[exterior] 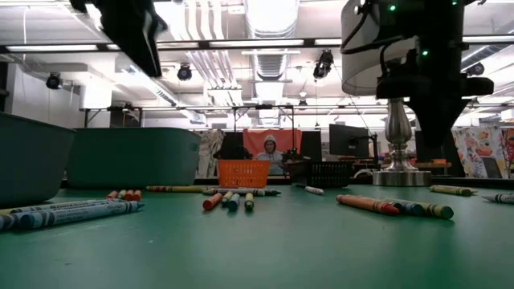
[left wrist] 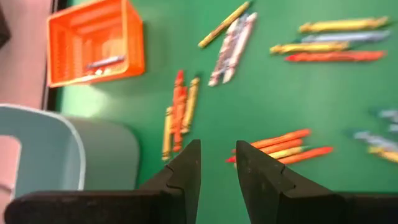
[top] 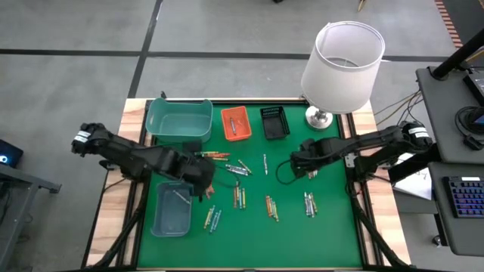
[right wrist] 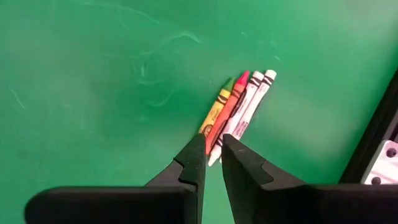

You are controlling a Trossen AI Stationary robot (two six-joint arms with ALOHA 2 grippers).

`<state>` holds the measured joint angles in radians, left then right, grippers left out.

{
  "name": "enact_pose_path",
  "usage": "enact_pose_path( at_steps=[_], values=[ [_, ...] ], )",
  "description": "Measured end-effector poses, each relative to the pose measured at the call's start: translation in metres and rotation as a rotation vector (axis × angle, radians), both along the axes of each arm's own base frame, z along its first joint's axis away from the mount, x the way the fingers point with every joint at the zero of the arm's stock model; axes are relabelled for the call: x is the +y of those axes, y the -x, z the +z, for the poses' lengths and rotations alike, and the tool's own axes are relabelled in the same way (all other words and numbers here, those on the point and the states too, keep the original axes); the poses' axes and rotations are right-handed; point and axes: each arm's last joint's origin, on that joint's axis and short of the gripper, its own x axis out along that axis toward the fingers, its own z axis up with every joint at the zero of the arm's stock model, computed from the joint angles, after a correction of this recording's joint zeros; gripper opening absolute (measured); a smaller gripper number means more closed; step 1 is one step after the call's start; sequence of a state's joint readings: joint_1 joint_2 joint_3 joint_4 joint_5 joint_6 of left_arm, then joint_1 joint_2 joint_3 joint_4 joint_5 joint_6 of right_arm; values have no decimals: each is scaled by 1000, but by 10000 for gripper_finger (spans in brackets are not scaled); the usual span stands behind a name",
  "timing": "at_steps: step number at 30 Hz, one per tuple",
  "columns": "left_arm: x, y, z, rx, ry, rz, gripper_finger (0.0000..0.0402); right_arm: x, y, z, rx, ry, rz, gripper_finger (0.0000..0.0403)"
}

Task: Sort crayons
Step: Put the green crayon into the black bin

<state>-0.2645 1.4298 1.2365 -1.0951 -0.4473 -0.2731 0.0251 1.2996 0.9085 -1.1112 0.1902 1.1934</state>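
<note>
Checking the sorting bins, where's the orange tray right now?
High view: the orange tray sits at the mat's far edge, between the teal tray and black tray.

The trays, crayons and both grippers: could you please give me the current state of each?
Left gripper: open, empty, above the mat.
Right gripper: nearly closed, most likely holding a crayon, over a crayon cluster.
Orange tray: holds a crayon.
Black tray: looks empty.
Crayons: mostly loose on the mat.

This is a lab or open-plan workshop. Beyond the green-topped desk [exterior: 265, 241], exposed ducts and pipes [exterior: 269, 24] run across the ceiling, and a person sits among monitors [exterior: 347, 138] behind it. Right of the desk stands a side stand with a keyboard [top: 461, 198] and cables.
</note>
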Motion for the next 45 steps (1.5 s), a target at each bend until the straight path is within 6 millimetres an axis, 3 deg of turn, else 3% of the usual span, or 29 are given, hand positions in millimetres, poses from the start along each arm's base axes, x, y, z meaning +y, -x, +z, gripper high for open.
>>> enact_pose_path(
  at_steps=[5,8,13,24,35,45],
  values=[
    [40,4,-20,13,-9,-15,84,-17,1,0,-1,-7,-82,43],
    [64,9,-28,-48,71,-16,84,-24,1,0,-6,-43,-109,43],
    [86,23,-33,-157,185,20,84,-21,-3,-1,-47,-144,-100,43],
    [86,37,-17,-311,159,17,84,-19,-4,-12,-5,-170,-191,43],
    [87,34,-10,-384,113,-17,84,-23,-16,-41,143,-134,-115,43],
    [87,34,-9,-390,108,-21,84,-25,-19,-47,169,-90,-97,82]
  ],
)
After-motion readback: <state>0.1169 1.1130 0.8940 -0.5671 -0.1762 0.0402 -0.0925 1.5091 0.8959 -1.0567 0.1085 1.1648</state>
